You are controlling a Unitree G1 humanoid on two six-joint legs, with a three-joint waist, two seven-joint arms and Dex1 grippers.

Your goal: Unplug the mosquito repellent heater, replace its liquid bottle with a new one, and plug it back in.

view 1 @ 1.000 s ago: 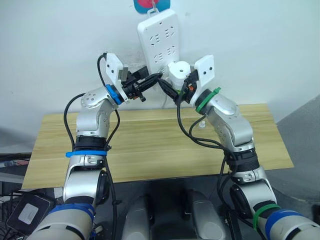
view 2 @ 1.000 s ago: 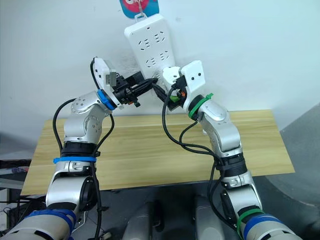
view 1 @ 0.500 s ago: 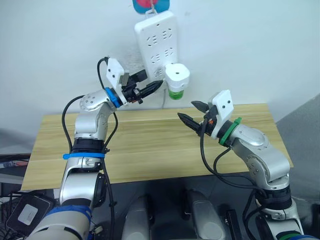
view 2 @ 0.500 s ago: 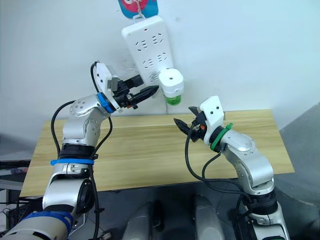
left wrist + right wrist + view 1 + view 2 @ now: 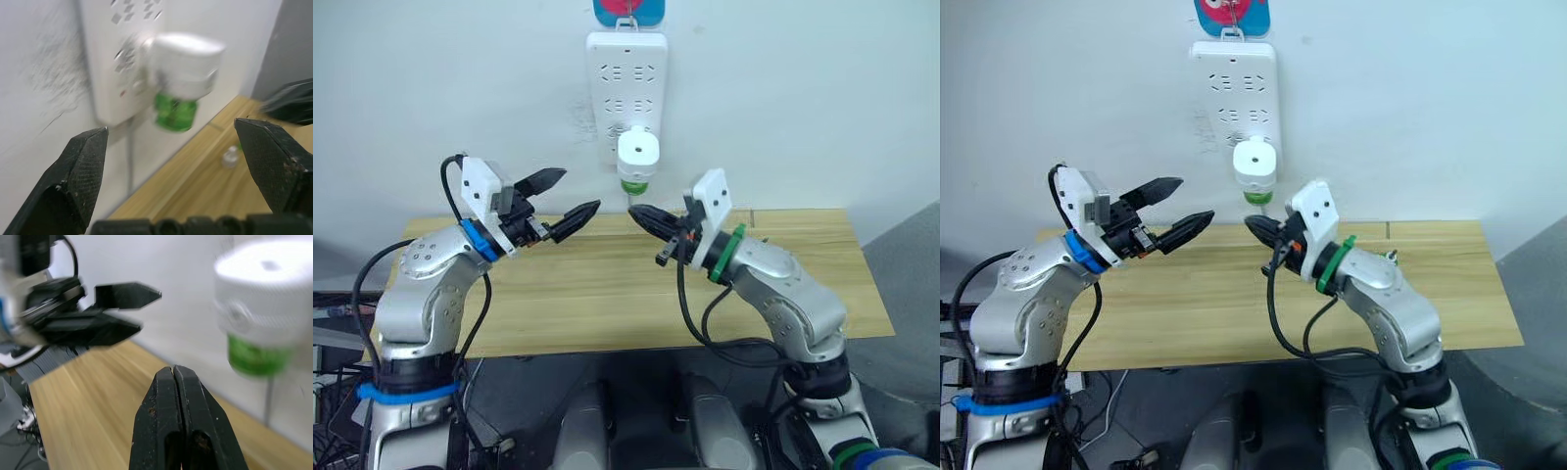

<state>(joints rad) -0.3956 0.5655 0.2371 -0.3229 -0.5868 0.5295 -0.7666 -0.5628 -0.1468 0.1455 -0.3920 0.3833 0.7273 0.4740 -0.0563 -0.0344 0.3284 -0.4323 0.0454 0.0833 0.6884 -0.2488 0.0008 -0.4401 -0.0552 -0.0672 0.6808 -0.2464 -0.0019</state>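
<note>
Heater (image 5: pixel 637 162) sits plugged into the power strip (image 5: pixel 625 93) on the wall above your counter (image 5: pixel 607 294); your left claw (image 5: pixel 564 197) is spread empty, your right claw (image 5: pixel 641 213) clenched empty, both below it.

The robot has two shiny silver metal arms with round joints. Loose black cables loop along them. The left arm wears blue bands, the right a green band. Each wrist has a white plastic block, and each gripper has two pointy black fingers.
</note>
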